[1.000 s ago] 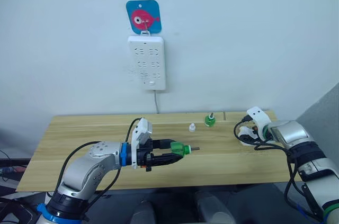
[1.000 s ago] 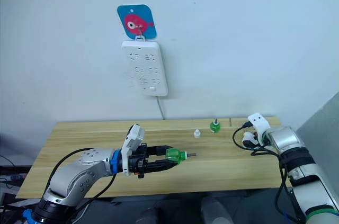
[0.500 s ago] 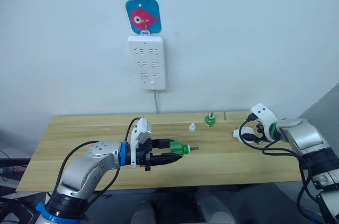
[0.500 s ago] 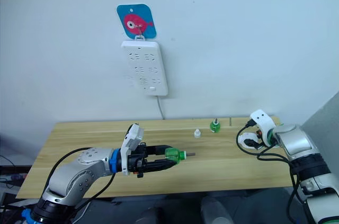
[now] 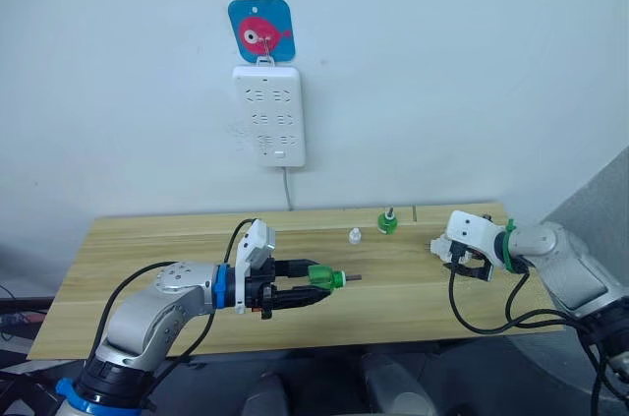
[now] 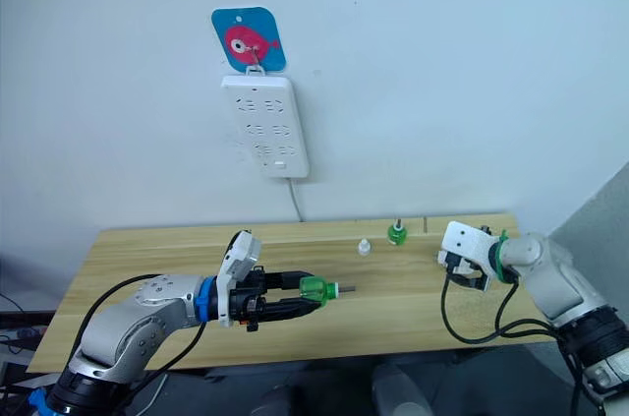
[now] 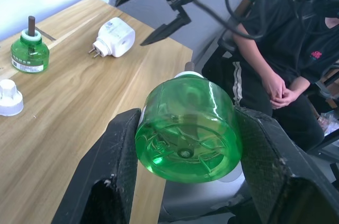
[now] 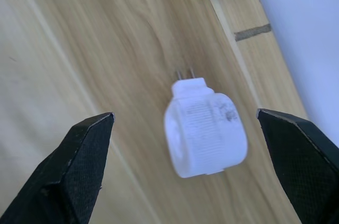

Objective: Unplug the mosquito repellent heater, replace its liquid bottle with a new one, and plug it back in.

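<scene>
The left tool (image 7: 186, 173) grips a translucent green plastic bottle (image 7: 186, 131) over the wooden table (image 7: 69, 107); a white rounded plug-in heater (image 7: 115, 37) lies farther off.

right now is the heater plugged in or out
Out. The mosquito repellent heater lies on the table with its prongs bare, below the open right gripper, away from the power strip.

A plain indoor test or lab-style room, set up for a robot demonstration. A bare white wall (image 5: 472, 62) fills the upper part of the head view. In the upper middle, a white multi-socket power strip (image 5: 269, 115) hangs from a blue square hook plate with a pink fish (image 5: 261, 29), its cord dropping behind a light wooden table (image 5: 147, 259) that spans the lower middle. In the left wrist view, a person in dark clothing (image 7: 275, 49) sits at the right edge, hands clasped.
</scene>
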### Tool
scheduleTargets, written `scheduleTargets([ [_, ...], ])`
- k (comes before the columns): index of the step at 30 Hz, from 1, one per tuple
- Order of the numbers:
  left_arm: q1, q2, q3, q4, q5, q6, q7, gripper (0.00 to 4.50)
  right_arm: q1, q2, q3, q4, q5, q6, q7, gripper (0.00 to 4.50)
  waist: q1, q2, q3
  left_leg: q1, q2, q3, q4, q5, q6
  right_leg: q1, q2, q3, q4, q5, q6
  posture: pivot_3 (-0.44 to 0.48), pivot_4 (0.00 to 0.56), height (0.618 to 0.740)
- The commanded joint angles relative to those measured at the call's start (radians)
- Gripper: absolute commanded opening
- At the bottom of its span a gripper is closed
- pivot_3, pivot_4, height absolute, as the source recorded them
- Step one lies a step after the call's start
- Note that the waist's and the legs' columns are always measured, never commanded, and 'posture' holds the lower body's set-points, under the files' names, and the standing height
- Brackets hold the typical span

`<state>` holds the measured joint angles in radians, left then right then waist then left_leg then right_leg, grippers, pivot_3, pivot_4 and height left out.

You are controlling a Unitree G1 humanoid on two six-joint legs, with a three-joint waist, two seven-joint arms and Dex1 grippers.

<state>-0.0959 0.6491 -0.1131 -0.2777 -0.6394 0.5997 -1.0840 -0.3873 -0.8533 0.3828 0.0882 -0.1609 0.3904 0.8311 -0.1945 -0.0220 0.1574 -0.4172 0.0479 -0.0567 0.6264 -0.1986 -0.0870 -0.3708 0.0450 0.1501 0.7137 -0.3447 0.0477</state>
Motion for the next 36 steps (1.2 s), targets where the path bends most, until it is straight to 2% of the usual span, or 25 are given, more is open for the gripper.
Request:
scheduleTargets([
  [1, -0.003, 0.009, 0.014, -0.043, -0.001, -0.018, -0.013, 2.35, -0.047, 0.032, 0.017, 0.072, -0.065, -0.041, -0.022, 4.50, 0.000, 0.000, 0.000, 0.000, 0.000, 0.000, 0.000, 0.000, 0.000, 0.000, 0.000, 0.000, 0.000, 0.000, 0.000, -0.146, 0.121, 0.740],
  [12, -0.005, 0.007, 0.007, -0.053, 0.001, -0.015, -0.008, 2.35, -0.176, 0.122, 0.036, 0.333, -0.123, -0.035, 0.043, 4.50, 0.001, 0.000, 0.001, 0.000, 0.000, -0.001, 0.000, 0.000, 0.000, 0.000, 0.000, -0.001, 0.000, 0.000, 0.000, -0.132, 0.122, 0.740],
  [19, -0.002, 0.007, 0.007, -0.061, -0.001, -0.011, -0.003, 2.35, -0.184, 0.149, 0.017, 0.380, -0.123, -0.017, 0.079, 4.50, 0.001, 0.000, 0.001, 0.000, 0.000, -0.001, 0.000, 0.000, 0.000, 0.001, 0.000, -0.001, 0.000, 0.000, 0.000, -0.128, 0.123, 0.740],
  [22, -0.002, 0.008, 0.007, -0.063, -0.001, -0.010, -0.003, 2.35, -0.180, 0.154, 0.007, 0.379, -0.122, -0.010, 0.078, 3.92, 0.001, 0.000, 0.001, 0.000, 0.000, -0.001, 0.000, 0.000, 0.000, 0.001, 0.000, -0.001, 0.000, 0.000, 0.001, -0.132, 0.124, 0.740],
  [26, -0.005, 0.007, 0.006, -0.062, 0.000, -0.009, -0.004, 2.35, -0.163, 0.152, -0.017, 0.349, -0.104, 0.014, 0.081, 2.41, 0.001, 0.000, 0.001, 0.000, 0.000, -0.001, 0.000, 0.000, 0.000, 0.001, 0.000, -0.001, 0.000, 0.001, 0.001, -0.134, 0.125, 0.740],
  [27, -0.005, 0.008, 0.007, -0.062, -0.001, -0.008, -0.004, 2.35, -0.155, 0.149, -0.029, 0.332, -0.094, 0.028, 0.085, 2.19, 0.002, 0.000, 0.001, 0.000, 0.000, -0.001, 0.000, 0.000, 0.000, 0.001, 0.000, -0.001, 0.000, 0.001, 0.001, -0.134, 0.125, 0.740],
  [30, 0.000, 0.012, 0.010, -0.066, -0.003, -0.006, -0.005, 2.35, -0.120, 0.147, -0.101, 0.247, -0.028, 0.144, 0.105, 2.19, 0.003, 0.000, 0.001, 0.000, 0.000, -0.001, 0.000, 0.000, 0.000, 0.001, 0.000, -0.001, 0.000, 0.001, 0.001, -0.133, 0.130, 0.740],
  [34, 0.012, 0.025, 0.022, -0.073, -0.009, -0.003, -0.010, 2.35, -0.076, 0.200, -0.259, 0.132, 0.100, 0.406, 0.069, 2.19, 0.003, 0.000, 0.002, 0.000, 0.000, -0.001, 0.000, 0.000, 0.000, 0.001, 0.000, -0.001, 0.000, 0.001, 0.001, -0.133, 0.137, 0.740],
  [36, 0.014, 0.034, 0.028, -0.079, -0.020, 0.009, -0.009, 2.35, -0.035, 0.282, -0.416, 0.106, 0.192, 0.569, -0.004, 2.19, 0.004, -0.001, 0.002, 0.000, 0.000, -0.001, 0.000, 0.000, 0.000, 0.001, 0.000, -0.001, 0.001, 0.001, 0.001, -0.137, 0.142, 0.740],
])
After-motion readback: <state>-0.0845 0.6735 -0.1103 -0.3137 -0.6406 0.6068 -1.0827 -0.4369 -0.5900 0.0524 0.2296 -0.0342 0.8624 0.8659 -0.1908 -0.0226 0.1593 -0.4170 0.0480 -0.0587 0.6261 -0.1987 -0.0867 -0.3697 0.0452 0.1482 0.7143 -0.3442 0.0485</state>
